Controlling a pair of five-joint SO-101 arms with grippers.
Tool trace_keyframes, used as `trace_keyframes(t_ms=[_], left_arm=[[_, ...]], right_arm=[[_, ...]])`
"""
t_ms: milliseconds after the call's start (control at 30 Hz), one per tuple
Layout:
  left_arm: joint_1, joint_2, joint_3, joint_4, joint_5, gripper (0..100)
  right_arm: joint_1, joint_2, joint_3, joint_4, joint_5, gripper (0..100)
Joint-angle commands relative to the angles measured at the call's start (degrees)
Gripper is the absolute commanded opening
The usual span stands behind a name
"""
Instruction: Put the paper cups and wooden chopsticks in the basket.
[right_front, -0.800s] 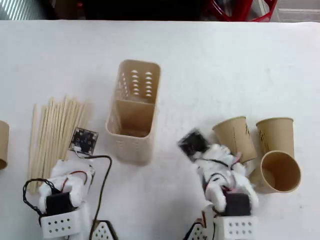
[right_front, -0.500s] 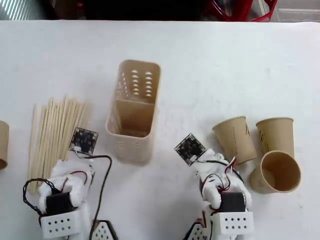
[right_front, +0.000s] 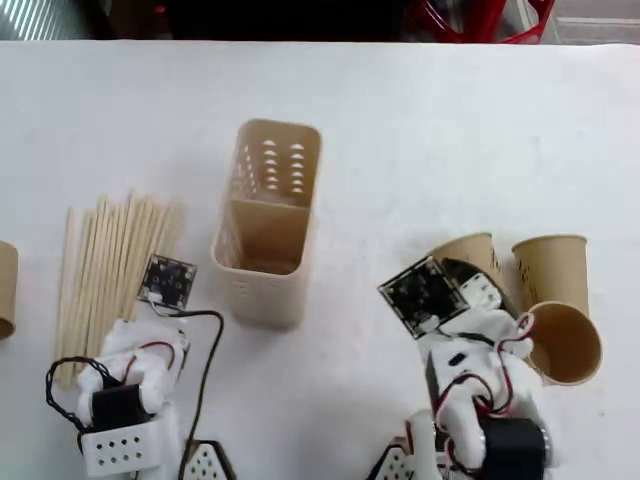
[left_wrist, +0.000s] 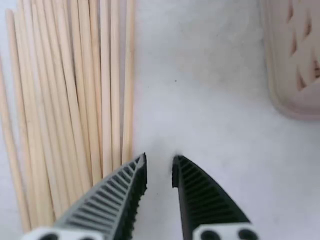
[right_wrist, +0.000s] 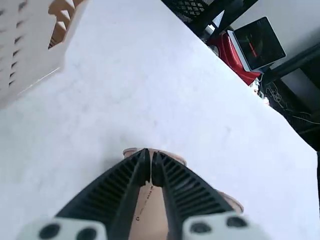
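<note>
You've got four paper cups (right_front: 550, 270), one basket (right_front: 262, 285), and a chopstick pile (right_front: 105, 260) too bunched to count.

Chopsticks (right_front: 108, 260) left of basket (right_front: 260, 293), 3 cups (right_front: 551, 268) right.

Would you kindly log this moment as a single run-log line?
left jaws: parted, beside pale wooden chopsticks | right jaws: shut over brown paper cup | beige slotted plastic basket: mid-table
</note>
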Motion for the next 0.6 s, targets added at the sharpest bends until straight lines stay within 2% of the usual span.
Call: trace_keyframes(t_ms=[0,167,367,467,567], left_arm=[[-0.31,-0.4,-0.09,0.26,-0.35,10],[-0.31,-0.4,-0.09,0.26,-0.35,10],[-0.31,-0.4,-0.09,0.26,-0.35,10],[-0.31,-0.4,-0.09,0.26,-0.35,10],[-0.31,-0.4,-0.09,0.26,-0.35,10]], right_arm=[[5.05,12.53,-15.74,4.7,-0.7,2.2],[21.58,33.63,-33.05,10.86,-0.35,3.0],[35.38,47.78,-46.86,23.96,1.14,18.3],[44.35,49.71,-46.42,23.16,5.54,15.9],[49.1,50.86,-45.27,22.46,10.29,11.8]])
